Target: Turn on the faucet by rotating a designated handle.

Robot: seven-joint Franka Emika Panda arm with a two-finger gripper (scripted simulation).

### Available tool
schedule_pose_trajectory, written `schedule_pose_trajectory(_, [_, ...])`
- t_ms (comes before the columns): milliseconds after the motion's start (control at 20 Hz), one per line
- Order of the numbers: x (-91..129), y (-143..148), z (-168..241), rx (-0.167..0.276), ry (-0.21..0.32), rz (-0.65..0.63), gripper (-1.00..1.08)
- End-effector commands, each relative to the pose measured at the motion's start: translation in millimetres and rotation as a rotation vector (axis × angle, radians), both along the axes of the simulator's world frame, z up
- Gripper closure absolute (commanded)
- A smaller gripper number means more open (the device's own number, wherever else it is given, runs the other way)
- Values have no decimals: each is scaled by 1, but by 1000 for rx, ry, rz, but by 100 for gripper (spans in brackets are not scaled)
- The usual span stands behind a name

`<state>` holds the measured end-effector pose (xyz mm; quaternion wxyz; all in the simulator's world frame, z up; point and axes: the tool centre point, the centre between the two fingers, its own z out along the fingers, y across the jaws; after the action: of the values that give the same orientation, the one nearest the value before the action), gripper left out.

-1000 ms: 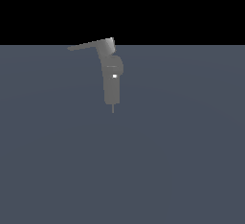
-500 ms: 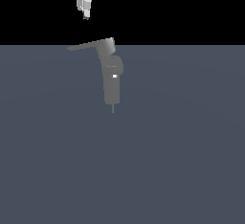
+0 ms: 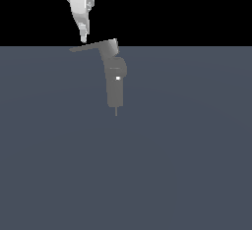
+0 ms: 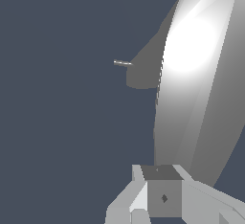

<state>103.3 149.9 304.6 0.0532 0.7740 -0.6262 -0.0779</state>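
The faucet (image 3: pixel 116 84) is a small grey upright column with a white square mark, a thin pin at its lower end and a blocky head. Its handle (image 3: pixel 88 46), a thin flat lever, sticks out from the head toward the exterior view's left. My white gripper (image 3: pixel 83 38) comes down from above, its fingers drawn together to one narrow tip just above the handle's outer part, nothing held. In the wrist view the handle (image 4: pixel 201 74) fills much of the frame as a broad pale blade, the faucet (image 4: pixel 142 72) shows dark behind it, and the gripper (image 4: pixel 162 195) sits at the edge.
A plain blue-grey floor (image 3: pixel 187 165) spreads all around the faucet. The background above it is black.
My gripper has come down from the top edge of the exterior view, reaching a spot just above the handle's outer part. The faucet and handle have not moved.
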Motion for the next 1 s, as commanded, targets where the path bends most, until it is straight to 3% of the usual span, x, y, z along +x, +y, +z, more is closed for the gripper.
schedule_pose_trajectory(0, [6, 7, -13, -19, 2, -38, 108])
schedule_pose_trajectory(400, [16, 22, -39, -55, 7, -103, 108])
schedule_pose_trajectory(950, [12, 24, -42, -59, 8, -109, 108])
